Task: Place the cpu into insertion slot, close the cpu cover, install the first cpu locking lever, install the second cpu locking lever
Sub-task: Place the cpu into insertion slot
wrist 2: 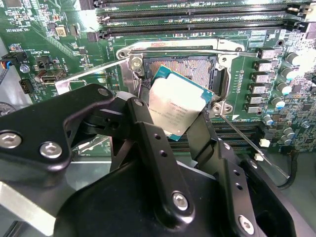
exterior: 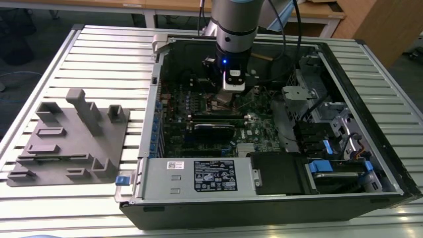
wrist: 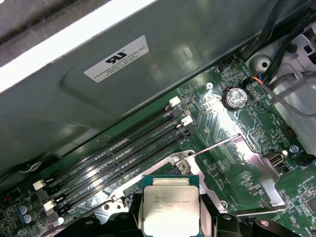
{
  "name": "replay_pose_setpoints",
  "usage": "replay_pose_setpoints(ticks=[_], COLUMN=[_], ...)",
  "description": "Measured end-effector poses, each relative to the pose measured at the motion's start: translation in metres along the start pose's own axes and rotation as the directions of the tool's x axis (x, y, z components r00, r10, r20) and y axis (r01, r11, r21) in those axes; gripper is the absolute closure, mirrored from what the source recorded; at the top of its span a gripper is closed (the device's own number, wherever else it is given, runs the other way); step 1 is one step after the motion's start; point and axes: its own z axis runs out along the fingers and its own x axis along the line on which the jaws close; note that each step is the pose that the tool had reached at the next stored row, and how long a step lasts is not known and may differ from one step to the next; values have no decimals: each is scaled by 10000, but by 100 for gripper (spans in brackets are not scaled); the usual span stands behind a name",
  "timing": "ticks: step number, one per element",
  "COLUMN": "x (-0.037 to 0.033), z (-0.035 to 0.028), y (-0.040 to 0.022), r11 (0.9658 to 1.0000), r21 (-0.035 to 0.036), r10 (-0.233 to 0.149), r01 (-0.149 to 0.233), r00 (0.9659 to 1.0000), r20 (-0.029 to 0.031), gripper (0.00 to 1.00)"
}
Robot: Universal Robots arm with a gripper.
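- Clamping the cpu point(wrist 2: 180, 106), tilted, my gripper point(wrist 2: 173, 116) hangs over the insertion slot point(wrist 2: 187, 66).
- The cpu cover point(wrist: 219, 144) lies swung open.
- Exterior view: grey rack point(exterior: 73, 139) at nine o'clock from the computer case point(exterior: 264, 210).

cpu point(wrist 2: 178, 106) topped in dull silvery metal, shiny bare-metal cpu cover point(wrist: 254, 165), glossy green motherboard point(wrist: 217, 113), matt ribbed metal table point(exterior: 99, 54)

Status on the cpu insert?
Tool shut on cpu, tilted above slot, not seated. Cover open. Nothing blocking slot.
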Motion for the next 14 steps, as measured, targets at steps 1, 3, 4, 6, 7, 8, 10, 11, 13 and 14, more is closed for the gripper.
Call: replay_pose_setpoints(ticks=[1,3,4,6,7,8,10,11,13,14], x=[0,0,0,0,0,0,0,0,0,0], z=[0,0,0,0,0,0,0,0,-2,-5], y=[0,0,0,0,0,0,0,0,1,1], r11=[10000,9999,9998,9991,9985,9980,9969,9964,9954,9951], r21=[-1,-1,-2,-7,-9,-11,-14,-16,-18,-17], r10=[13,120,206,432,540,629,784,849,954,993], r01=[-13,-120,-206,-432,-540,-629,-784,-849,-954,-993], r00=[10000,9999,9998,9991,9985,9980,9969,9963,9954,9950], r20=[2,13,22,46,58,67,84,90,102,106], gripper=[46,46,46,46,46,46,46,46,46,46])
